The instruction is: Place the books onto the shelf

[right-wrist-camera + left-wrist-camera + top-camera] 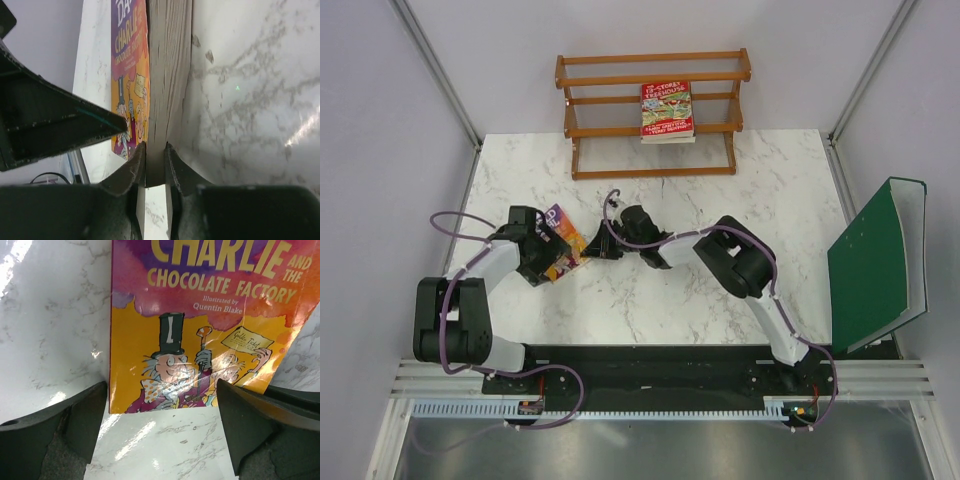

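Our right gripper (601,246), from above, meets the Roald Dahl book (563,243), well in front of the shelf's (650,110) left end. Left wrist: our left gripper (160,425) gapes wide at its lower edge. Right wrist: fingers (131,167) clamp its pages.

Bright light is glaring off the glossy book (200,340) and marble table (45,300) (left wrist view); the near fingers (50,435) are blurring.
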Tool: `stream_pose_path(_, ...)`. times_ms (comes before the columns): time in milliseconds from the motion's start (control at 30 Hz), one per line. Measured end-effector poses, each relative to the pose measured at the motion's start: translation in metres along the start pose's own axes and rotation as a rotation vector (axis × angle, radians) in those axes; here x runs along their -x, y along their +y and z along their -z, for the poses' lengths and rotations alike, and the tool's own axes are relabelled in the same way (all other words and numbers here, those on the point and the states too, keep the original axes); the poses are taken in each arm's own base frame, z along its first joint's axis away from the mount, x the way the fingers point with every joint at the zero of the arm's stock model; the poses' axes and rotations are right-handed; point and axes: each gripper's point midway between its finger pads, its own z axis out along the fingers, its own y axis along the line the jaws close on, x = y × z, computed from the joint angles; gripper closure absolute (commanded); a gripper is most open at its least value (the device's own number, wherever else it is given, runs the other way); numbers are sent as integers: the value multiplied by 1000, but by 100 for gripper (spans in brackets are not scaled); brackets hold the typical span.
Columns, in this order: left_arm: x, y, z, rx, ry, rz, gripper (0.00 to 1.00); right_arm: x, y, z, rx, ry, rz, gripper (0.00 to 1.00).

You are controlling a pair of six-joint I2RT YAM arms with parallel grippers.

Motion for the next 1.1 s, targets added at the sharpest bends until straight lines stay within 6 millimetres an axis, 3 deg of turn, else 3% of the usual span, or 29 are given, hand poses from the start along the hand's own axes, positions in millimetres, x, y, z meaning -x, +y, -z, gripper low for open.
stream_pose_path(167,-2,-6,8,-46,7,-54,4,-5,1,29,-11,-8,-27,88)
stream_pose_path(300,2,-27,38,-181,-33,-121,4,4,4,67,-24,-41,-53,88)
stream_pose_path(467,4,-64,88,-472,-142,-208,5,48,26,130,-2,-168,-48,87)
stream_pose_path(533,-3,-70,92,-555,-150,-222,5,65,40,152,21,-226,-32,87)
stream_pose_path(633,-26,-71,81,-670,-98,-193,5,77,66,180,89,-286,-19,87)
stream_pose_path(733,-47,-72,71,-762,-55,-151,6,74,77,192,128,-295,-23,87)
stream_pose_path(833,-63,-81,75,-839,-33,-151,6,62,74,200,132,-287,-49,87)
stream_pose_path(1100,-69,-112,106,-986,-86,-207,9,61,78,218,146,-327,-70,87)
